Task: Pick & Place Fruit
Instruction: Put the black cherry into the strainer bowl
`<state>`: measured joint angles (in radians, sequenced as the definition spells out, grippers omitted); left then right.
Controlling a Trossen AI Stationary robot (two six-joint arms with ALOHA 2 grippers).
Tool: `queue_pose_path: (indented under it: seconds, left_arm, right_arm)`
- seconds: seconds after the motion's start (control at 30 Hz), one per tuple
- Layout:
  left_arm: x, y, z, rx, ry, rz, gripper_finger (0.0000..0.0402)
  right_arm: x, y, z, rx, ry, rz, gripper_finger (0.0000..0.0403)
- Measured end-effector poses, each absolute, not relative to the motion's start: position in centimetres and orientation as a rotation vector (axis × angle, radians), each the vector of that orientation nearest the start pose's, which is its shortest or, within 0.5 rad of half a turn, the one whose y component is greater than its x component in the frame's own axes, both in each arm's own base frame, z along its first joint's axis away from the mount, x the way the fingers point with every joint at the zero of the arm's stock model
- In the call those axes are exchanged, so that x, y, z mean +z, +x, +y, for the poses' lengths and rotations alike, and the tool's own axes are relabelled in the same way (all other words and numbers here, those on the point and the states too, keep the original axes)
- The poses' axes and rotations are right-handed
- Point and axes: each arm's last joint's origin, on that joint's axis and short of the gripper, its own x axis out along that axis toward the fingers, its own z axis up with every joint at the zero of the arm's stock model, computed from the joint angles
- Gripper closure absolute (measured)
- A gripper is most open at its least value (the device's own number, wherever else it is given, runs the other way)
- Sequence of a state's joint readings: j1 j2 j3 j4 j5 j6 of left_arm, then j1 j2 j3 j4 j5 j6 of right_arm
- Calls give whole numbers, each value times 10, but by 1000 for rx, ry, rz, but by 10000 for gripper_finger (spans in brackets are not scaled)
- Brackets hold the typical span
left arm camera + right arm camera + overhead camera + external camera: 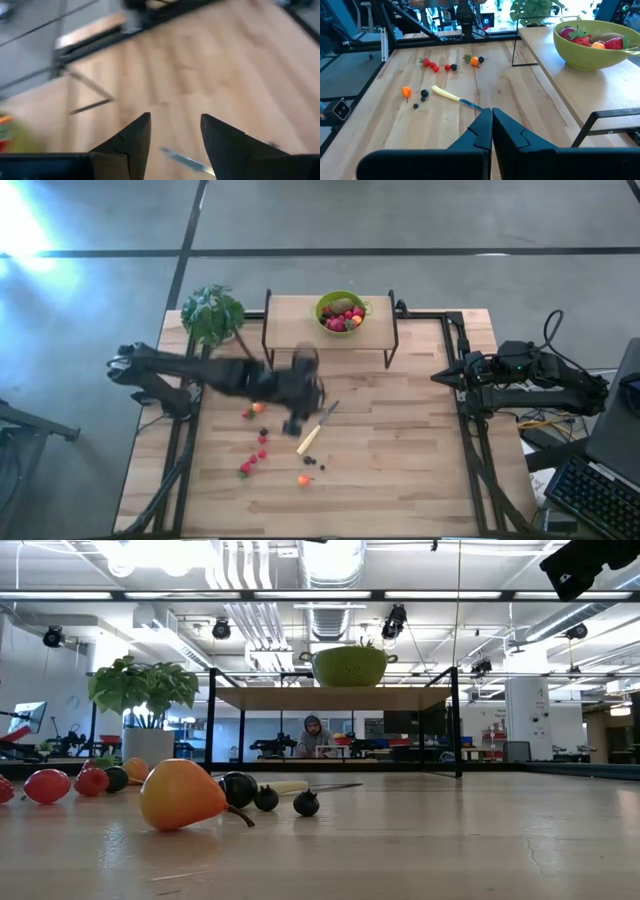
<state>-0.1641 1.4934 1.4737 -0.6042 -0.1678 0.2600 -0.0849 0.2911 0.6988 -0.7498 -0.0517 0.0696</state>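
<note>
Fruit (262, 452) lies scattered on the wooden table (400, 440), left of the middle: red pieces, dark berries and an orange piece (304, 479) near the front. More fruit fills the green bowl (341, 311), which sits on a raised wooden shelf (290, 315) at the back of the table. A pale-handled knife (316, 431) lies among the loose pieces. The left gripper (293, 423) hangs over the table just beside the knife, its 2 fingers (131, 140) spread apart with nothing between them. The right gripper (492, 120) waits at the table's right edge, its fingers pressed together and empty. A potted plant (212, 313) stands at the back left corner. A person (314, 735) sits in the room beyond.
</note>
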Motion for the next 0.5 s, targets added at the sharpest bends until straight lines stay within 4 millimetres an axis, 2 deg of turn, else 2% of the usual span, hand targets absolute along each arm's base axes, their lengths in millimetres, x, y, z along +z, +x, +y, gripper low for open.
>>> queue_pose_path:
  seconds: [0.13, 0.27, 0.5]
  left_arm:
    - [342, 311, -87, -201, 407, 661, 223]
    - [319, 301, -115, -286, 450, 694, 223]
    - [268, 297, -140, -374, 535, 722, 223]
  right_arm:
    - [299, 59, -4, -45, 92, 340, 394]
    - [299, 59, -4, -45, 92, 340, 394]
    - [299, 59, -4, -45, 92, 340, 394]
